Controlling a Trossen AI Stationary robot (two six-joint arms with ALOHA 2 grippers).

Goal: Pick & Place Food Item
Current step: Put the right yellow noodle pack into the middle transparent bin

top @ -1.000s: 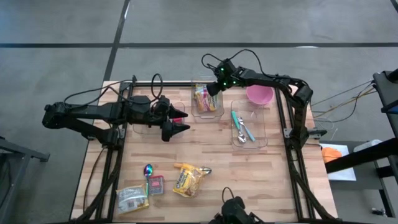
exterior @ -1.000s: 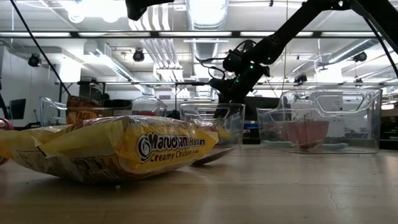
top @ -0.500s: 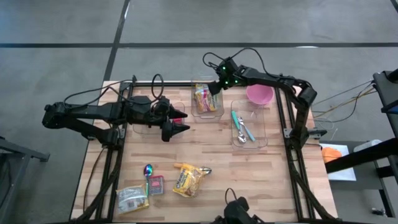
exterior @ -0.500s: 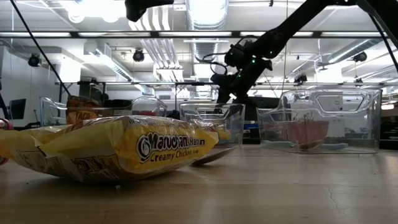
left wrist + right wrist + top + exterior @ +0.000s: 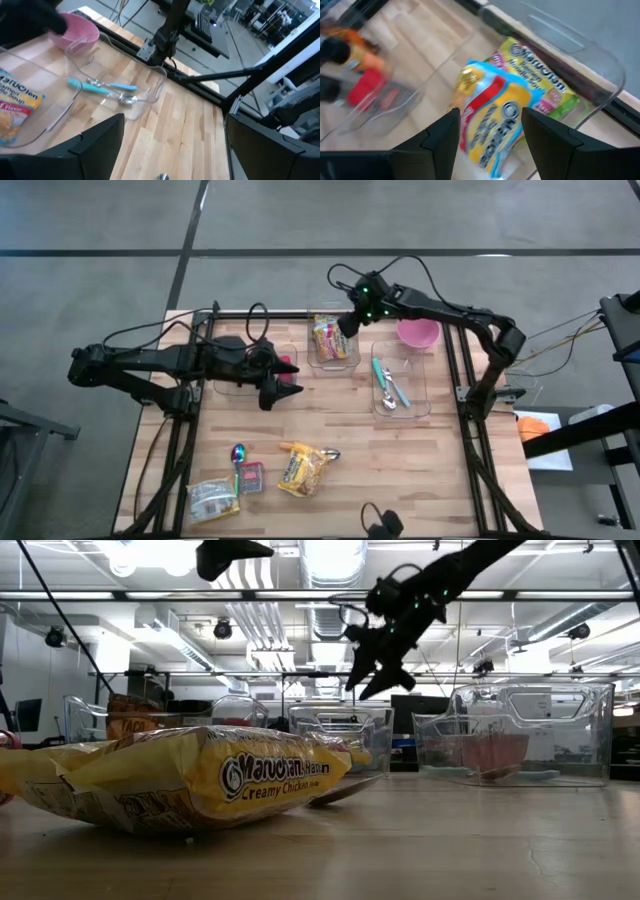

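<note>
Right jaws clear of the bin, packets left inside

The right gripper (image 5: 345,323) hung above the middle bin (image 5: 349,360), its jaws parted and empty, the noodle packets (image 5: 507,120) lying directly beneath them in that bin; against the frame a second before, it had risen from the bin's rim to well above it in the low view, and the jaws had spread. The left gripper (image 5: 285,385) waited wide open and empty, well apart from the remaining packet (image 5: 303,468) on the counter (image 5: 400,460), unchanged from earlier. A judged risk: reaching for that packet next, crinkly film could slip from the jaws, or the arms could cross paths over the counter's middle
</note>
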